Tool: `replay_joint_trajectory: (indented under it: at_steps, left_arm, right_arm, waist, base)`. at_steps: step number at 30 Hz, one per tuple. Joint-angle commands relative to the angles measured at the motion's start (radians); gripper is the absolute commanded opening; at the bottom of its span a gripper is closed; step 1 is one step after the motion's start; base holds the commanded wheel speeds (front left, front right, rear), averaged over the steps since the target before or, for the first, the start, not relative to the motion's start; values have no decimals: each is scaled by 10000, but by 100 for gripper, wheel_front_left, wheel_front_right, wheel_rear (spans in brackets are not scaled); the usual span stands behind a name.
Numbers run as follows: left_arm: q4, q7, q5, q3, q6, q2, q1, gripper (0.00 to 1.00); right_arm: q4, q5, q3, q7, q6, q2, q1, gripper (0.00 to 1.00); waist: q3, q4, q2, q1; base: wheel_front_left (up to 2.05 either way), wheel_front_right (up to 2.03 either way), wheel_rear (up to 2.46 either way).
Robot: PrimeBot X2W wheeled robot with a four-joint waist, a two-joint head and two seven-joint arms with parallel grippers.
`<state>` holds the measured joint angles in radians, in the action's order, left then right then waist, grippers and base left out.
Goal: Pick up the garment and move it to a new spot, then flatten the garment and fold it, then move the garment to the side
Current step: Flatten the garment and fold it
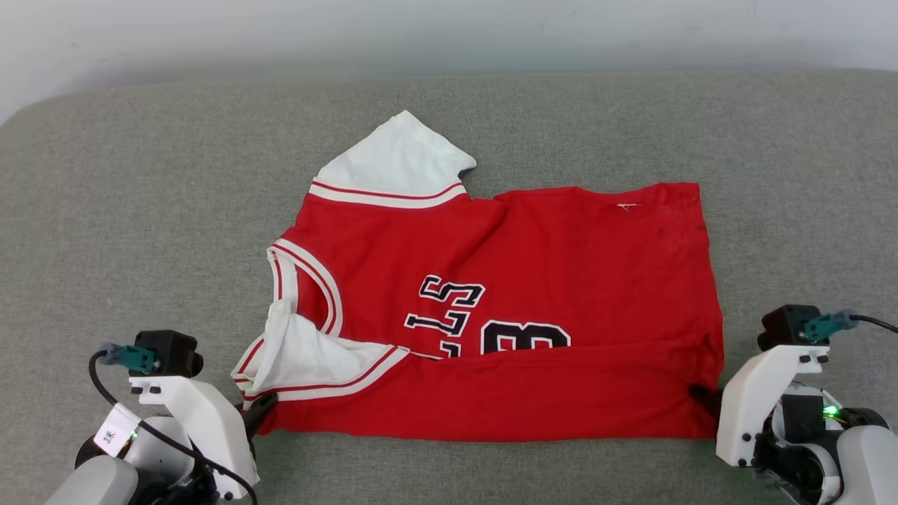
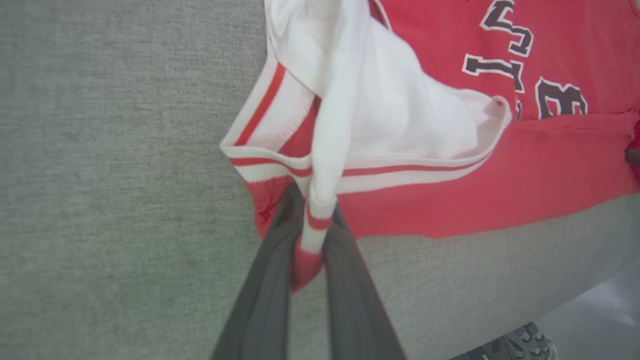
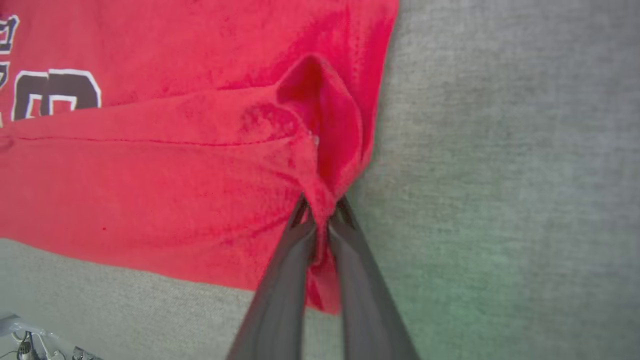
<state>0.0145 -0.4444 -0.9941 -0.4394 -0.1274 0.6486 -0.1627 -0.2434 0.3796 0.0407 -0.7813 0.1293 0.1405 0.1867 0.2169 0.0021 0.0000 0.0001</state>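
You have the garment (image 1: 505, 315) lying flat mid-way across the grey cushion (image 1: 140, 210), its near edge folded up over the chest number. From the head you catch little more than dark tips: the left gripper (image 1: 258, 410) at the shirt's 8 o'clock corner, the right gripper (image 1: 701, 396) at its 4 o'clock corner. The wrist views settle the grip. Your left gripper (image 2: 314, 205) is clamped on striped white sleeve trim, and your right gripper (image 3: 322, 202) pinches a bunched red hem corner.
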Motion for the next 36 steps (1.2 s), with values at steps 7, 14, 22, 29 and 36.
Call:
replay_joint_trajectory:
  at_steps: [7,14,22,29,36]
  left_arm:
    - [-64,260,156,66,-124,152,259,0]
    - [-247,245,94,-9,-392,267,988,0]
    - [-637,334,-167,128,-829,436,2109,0]
    - [-452,345,-660,35,-799,106,2867,0]
    - [217,499,-861,15,-519,-255,2652,34]
  right_arm:
    - [-159,216,-483,385,11,362,55,0]
    - [224,469,-972,490,11,678,-476,0]
    - [879,688,-1004,308,11,840,-1515,0]
    - [923,697,-737,279,11,727,-2300,0]
    - [577,747,-661,1033,11,545,-2432,100]
  waist:
    - [-675,-152,0,-1]
    - [-1703,-230,0,-1]
    - [-2348,-207,0,-1]
    - [-2411,-199,0,-1]
    - [-2342,-227,0,-1]
  base:
    - [0,0,0]
    - [0,0,0]
    - [0,0,0]
    - [0,0,0]
    - [0,0,0]
